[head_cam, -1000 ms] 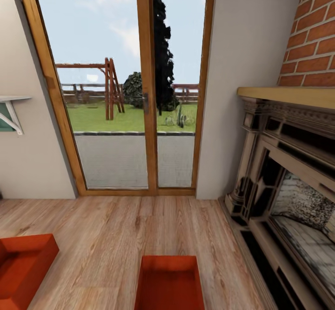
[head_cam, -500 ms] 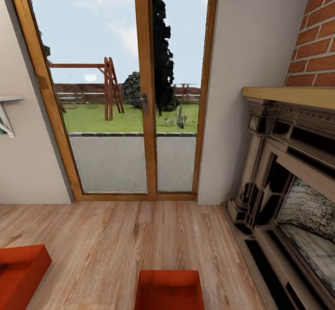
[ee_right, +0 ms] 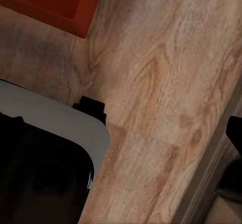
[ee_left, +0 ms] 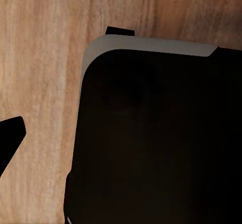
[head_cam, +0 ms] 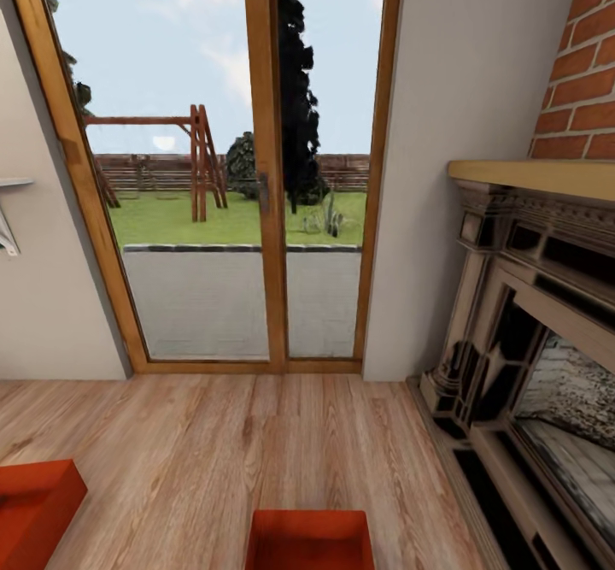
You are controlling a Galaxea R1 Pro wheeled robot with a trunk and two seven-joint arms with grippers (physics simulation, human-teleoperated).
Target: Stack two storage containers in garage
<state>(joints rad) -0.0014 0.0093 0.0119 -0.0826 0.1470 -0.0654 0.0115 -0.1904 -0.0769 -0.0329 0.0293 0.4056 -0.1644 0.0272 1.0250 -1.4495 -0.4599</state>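
Two red-orange storage containers lie on the light wood plank floor of the living room. One container (head_cam: 309,540) sits at the bottom middle of the head view, cut off by the frame. The other container (head_cam: 32,506) is at the bottom left, also partly cut off. A corner of a container (ee_right: 50,2) shows in the right wrist view. A dark fingertip (ee_left: 10,135) of my left gripper hangs over bare planks, and a dark fingertip (ee_right: 235,133) of my right gripper hangs over the edge of the fireplace base. Both stand at the frame edge, spread wide, holding nothing.
Wood-framed glass doors (head_cam: 260,185) stand straight ahead, with a yard behind them. An ornate dark fireplace (head_cam: 530,356) under a brick chimney runs along the right. A beige wall with a white shelf bracket (head_cam: 8,211) is at the left. My dark base (ee_left: 151,133) shows below both wrists.
The whole head view has shifted: the doors look closer and both containers sit lower in the picture, more cut off. The containers themselves lie as before on the planks.
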